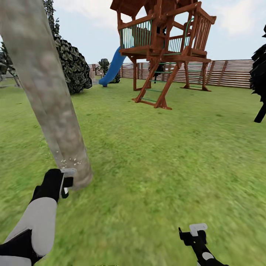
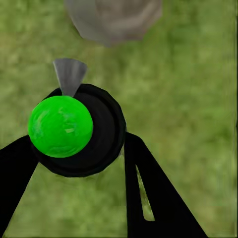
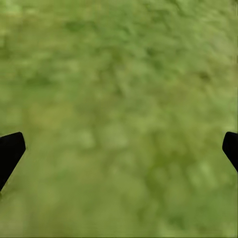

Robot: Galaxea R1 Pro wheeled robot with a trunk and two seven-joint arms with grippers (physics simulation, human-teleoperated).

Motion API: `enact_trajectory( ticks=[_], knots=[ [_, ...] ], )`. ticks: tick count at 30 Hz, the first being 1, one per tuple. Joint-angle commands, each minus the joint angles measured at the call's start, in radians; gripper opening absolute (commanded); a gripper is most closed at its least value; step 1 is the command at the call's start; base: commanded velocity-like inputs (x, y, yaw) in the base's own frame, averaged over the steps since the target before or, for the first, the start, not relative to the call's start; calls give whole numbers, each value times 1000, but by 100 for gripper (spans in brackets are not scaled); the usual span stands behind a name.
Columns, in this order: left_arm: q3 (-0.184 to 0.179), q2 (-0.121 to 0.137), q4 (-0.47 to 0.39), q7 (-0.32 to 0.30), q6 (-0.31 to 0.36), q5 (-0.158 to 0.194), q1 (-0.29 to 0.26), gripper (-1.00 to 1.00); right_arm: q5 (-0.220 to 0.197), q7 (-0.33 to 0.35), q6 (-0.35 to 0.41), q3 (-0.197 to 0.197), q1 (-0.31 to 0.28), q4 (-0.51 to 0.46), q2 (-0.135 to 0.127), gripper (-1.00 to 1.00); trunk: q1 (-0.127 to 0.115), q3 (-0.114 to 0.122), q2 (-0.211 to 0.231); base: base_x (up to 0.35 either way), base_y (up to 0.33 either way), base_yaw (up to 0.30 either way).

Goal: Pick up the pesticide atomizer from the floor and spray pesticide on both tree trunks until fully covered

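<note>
The left tool is closed around the atomizer, its black fingers flanking the round body with the green cap. The grey nozzle points at the trunk base just ahead, white specks on the bark. The right tool hangs wide open, empty, over lawn.

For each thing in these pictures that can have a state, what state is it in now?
Left hand: shut on the sprayer.
Sprayer: held, nozzle facing the tree trunk.
Tree trunk: leaning, white specks near its base.
Right hand: open, holding nothing, above the grass.
</note>
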Motion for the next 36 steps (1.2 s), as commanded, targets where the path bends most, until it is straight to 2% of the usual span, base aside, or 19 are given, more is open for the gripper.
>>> enact_trajectory(
  ticks=[1,3,6,8,9,14,21,28,34,36],
  knots=[
    [3,0,-1,-10,3,-11,-26,-100,11,-5,-3,-5,-1,1,0,100,0,-1,0,0,0,277],
    [3,13,-1,-13,7,-9,-64,-100,11,-5,-3,-5,-1,1,0,100,0,-1,0,0,0,277],
    [5,42,0,-16,9,-9,-62,-100,11,-5,-3,-5,-1,1,0,100,0,-1,0,0,0,277],
    [1,77,1,-50,9,-10,-58,-100,11,-5,-3,-5,-1,1,0,100,0,-1,0,0,0,196],
    [0,78,1,-59,9,-12,-57,-100,11,-5,-3,-5,-1,1,0,100,0,-1,0,0,0,59],
    [-1,61,-1,-69,8,-15,-62,-100,12,-7,-3,-6,-1,1,-1,100,0,-1,0,83,-56,11],
    [0,60,-1,-69,9,-15,-66,-100,12,-6,-3,-6,-1,1,-1,100,0,-1,0,228,-168,0],
    [-1,61,-1,-68,9,-17,-57,-100,12,-6,-3,-5,-1,1,-1,100,0,-1,0,25,-267,5],
    [0,60,-1,-62,8,-16,-59,-100,12,-6,-3,-5,-1,1,0,100,0,-1,0,117,-249,220],
    [-1,50,0,-61,8,-16,-59,-100,11,-6,-3,-5,-1,1,0,100,0,-1,0,234,-194,275]
  ],
)
